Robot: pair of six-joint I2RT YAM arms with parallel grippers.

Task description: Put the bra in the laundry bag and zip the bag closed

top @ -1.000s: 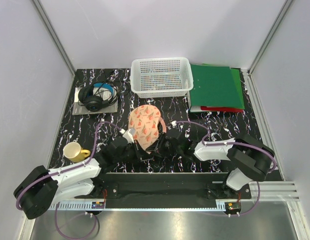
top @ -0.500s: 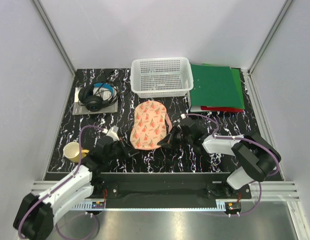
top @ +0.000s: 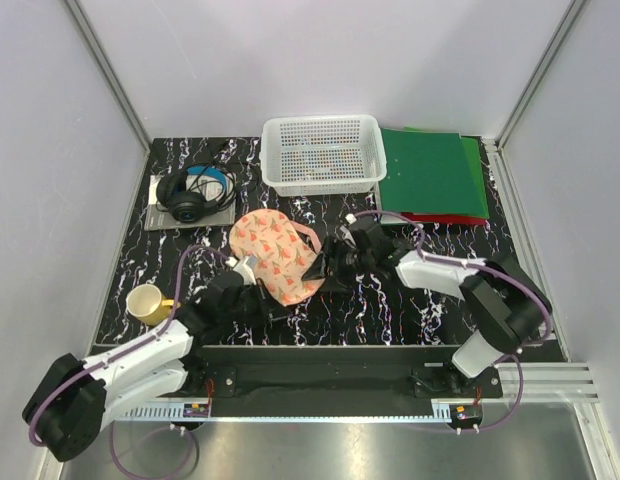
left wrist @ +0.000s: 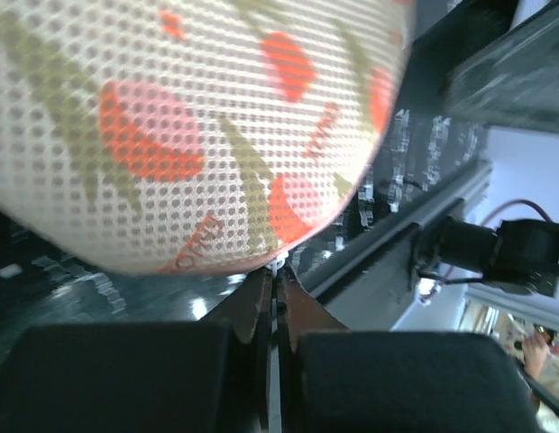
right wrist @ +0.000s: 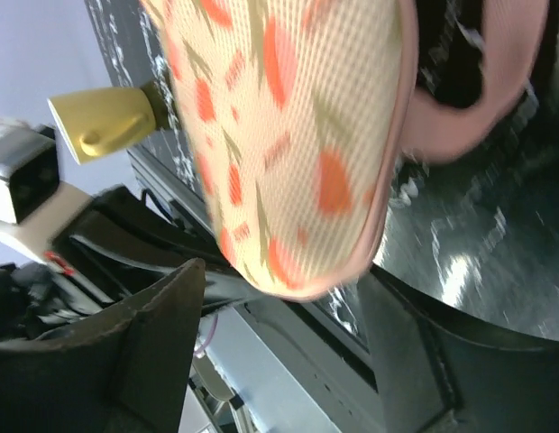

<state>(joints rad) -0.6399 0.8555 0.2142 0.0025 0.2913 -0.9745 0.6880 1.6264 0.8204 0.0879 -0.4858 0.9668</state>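
Orientation governs the coming move: the peach, peanut-shaped fabric laundry bag with red-pink print lies closed, printed side up, on the black marbled table, its long axis running from far left to near right. The left gripper sits at the bag's near end, jaws clenched tight just under the lower rim; a small pale object shows at the tips, possibly the zip pull, but this cannot be confirmed. The right gripper stands just beside the bag's right flank, near the pink loop handle, jaws released and spread wide, gripping nothing. The small salmon-pink fabric bra is not visible in any view; judged from the closed shell, it is inside. How far the zip is drawn cannot be told. The left arm is nearer to the rim at the near end, so zip travel would likely start there and follow the rim along the long axis, with the right arm free to brace the flank. Room for moving: the white plastic mesh basket stands near the bag's far end, the yellow mug and black headphones lie well apart to the left, the green folders well apart to the far right; the near table edge lies close behind the left gripper, and open surface lies to the right of the bag
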